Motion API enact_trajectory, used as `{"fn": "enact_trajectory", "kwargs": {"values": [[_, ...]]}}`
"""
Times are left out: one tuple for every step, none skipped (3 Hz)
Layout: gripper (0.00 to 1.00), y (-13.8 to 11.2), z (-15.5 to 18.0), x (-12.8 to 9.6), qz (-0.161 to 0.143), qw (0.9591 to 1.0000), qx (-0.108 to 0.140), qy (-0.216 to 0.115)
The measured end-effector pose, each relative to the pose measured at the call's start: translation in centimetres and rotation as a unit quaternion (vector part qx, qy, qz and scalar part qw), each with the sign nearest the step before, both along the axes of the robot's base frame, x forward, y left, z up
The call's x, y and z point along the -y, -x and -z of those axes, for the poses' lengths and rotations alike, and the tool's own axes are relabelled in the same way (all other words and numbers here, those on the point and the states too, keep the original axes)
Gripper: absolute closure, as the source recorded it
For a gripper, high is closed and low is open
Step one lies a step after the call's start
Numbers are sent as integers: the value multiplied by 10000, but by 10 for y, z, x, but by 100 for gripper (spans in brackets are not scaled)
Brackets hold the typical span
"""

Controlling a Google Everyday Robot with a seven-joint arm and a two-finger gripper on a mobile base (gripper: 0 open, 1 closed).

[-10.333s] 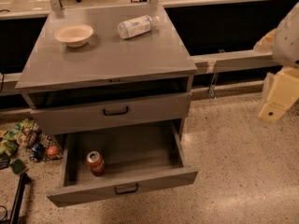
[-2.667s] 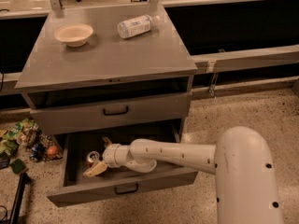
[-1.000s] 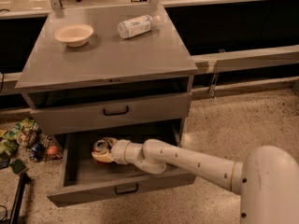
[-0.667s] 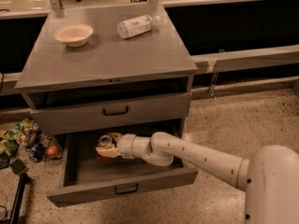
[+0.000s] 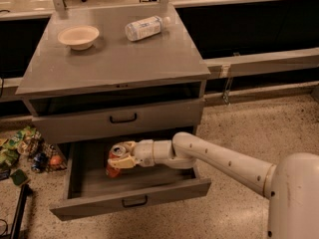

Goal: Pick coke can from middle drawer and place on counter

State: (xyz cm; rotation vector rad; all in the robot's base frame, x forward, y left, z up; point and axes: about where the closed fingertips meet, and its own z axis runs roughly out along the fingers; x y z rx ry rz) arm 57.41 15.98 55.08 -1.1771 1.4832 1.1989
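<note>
The middle drawer [image 5: 149, 182] stands pulled out, and the only thing within its walls is the coke can [image 5: 112, 169], at the left half near the back. The gripper [image 5: 122, 156] reaches into the drawer from the right, and its 2 pale fingers [image 5: 121, 162] are closed around the can's upper part. The can is close to upright, silver top up. Its long axis runs near vertical, with the top leaning a little to the right. Whether its base touches the drawer floor cannot be told. The drawer above [image 5: 119, 119] is shut. On the surface [image 5: 114, 63] of the cabinet sit 1 shallow bowl [image 5: 78, 36] with nothing in it, at the back left, and 1 clear plastic bottle [image 5: 144, 28] lying on its side, cap toward the right.
</note>
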Motion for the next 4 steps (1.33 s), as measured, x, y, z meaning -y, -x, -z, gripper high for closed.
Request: {"fn": "enact_trajectory", "kwargs": {"values": [[100,19,-29,19,-177,9992,-50,-344],[100,27,-66,38,-279,9973,20,-683],[100,27,-66,38,-285,9973,19,-684],[100,25,-110,46,-156,9974,193,-671]]}}
